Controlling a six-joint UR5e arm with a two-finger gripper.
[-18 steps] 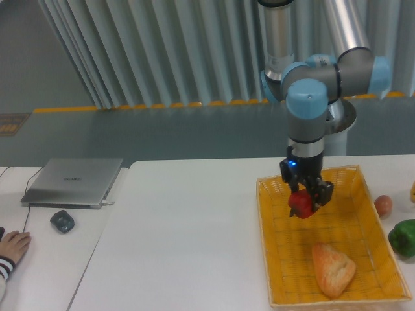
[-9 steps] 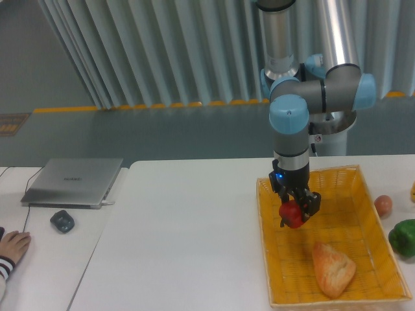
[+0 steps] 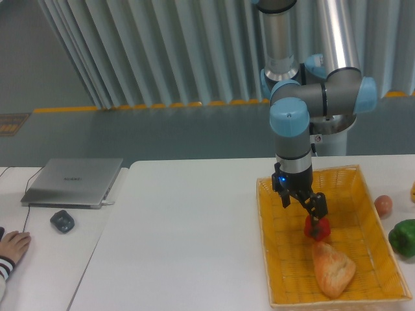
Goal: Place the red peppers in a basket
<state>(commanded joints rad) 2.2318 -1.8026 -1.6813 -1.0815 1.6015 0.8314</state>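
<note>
My gripper (image 3: pixel 314 210) hangs low inside the basket (image 3: pixel 275 259); it no longer grips the red pepper (image 3: pixel 317 229), just above the bread roll (image 3: pixel 332 268). I should lift straight.

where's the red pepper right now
The red pepper sits inside the wicker basket near its middle, just above the bread roll, with the pincer right at it.

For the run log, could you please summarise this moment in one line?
gripper: over basket | red pepper: low in basket, beside bread roll | release: done
</note>
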